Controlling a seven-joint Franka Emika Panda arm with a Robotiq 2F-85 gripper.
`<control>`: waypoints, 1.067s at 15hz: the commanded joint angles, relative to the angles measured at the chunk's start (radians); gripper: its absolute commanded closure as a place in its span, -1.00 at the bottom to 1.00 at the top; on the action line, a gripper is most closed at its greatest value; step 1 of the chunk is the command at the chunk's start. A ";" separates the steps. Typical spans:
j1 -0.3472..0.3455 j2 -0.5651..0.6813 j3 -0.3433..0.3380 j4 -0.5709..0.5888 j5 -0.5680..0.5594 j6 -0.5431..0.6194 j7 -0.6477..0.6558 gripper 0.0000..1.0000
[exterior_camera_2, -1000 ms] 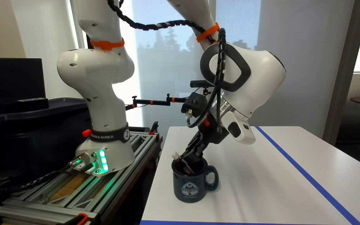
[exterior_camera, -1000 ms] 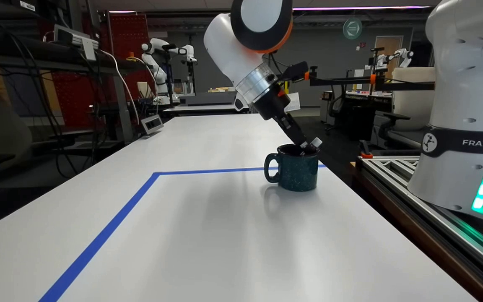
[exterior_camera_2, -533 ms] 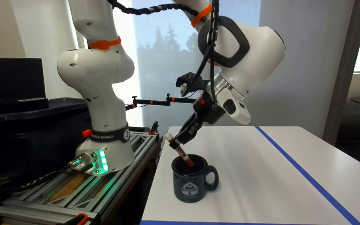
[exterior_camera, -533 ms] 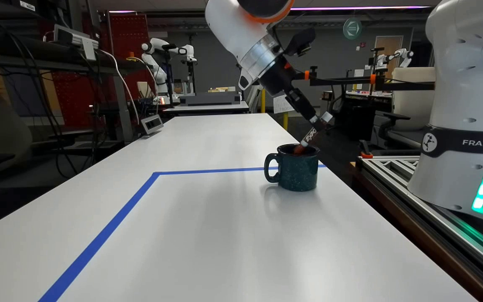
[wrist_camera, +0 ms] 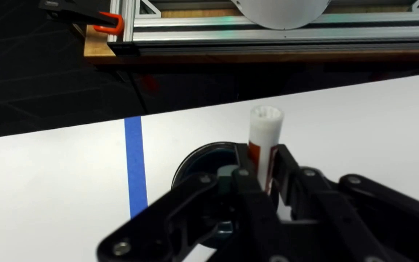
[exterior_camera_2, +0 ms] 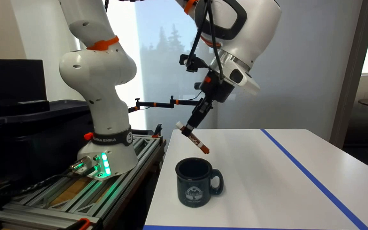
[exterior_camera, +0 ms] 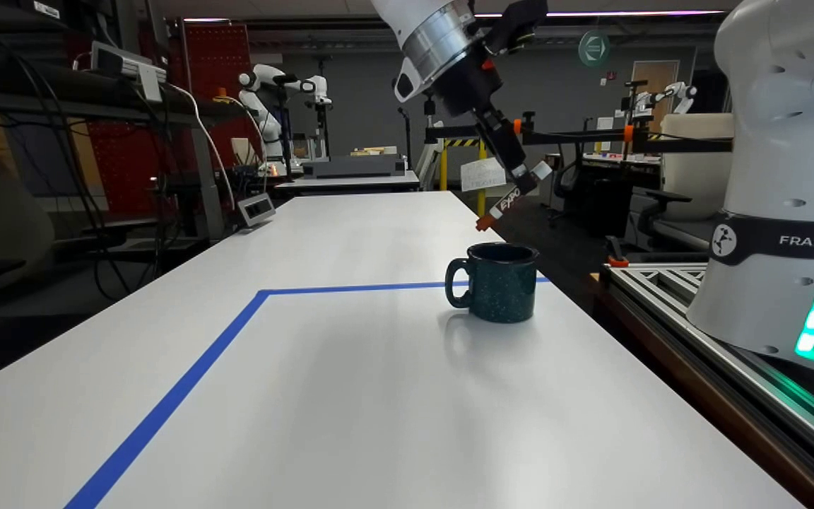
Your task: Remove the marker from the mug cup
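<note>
The marker [exterior_camera: 508, 203] has a reddish-brown end and a white end. It is tilted, held wholly above the mug's rim in both exterior views [exterior_camera_2: 197, 142]. The dark teal-blue mug [exterior_camera: 504, 291] stands upright on the table and also shows in an exterior view [exterior_camera_2: 192, 187] with its handle to the right. My gripper [exterior_camera_2: 187, 130] is shut on the marker near its white end. In the wrist view the white end [wrist_camera: 266, 127] sticks out between the fingertips [wrist_camera: 262, 156]. The mug [wrist_camera: 198, 160] lies below, partly hidden by the fingers.
The white table [exterior_camera: 350, 396] carries blue tape lines [exterior_camera: 188, 382] near the mug. The table edge and a dark gap [wrist_camera: 195, 87] lie between the mug and the robot's metal base rail [wrist_camera: 202, 35].
My gripper was down in the mug's mouth one second ago, around the marker. It has risen with the marker, whose lower end has come out of the mug. The mug has not moved.
</note>
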 commanded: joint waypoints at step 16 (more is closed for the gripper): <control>0.101 0.283 0.080 -0.045 0.145 0.770 0.209 0.90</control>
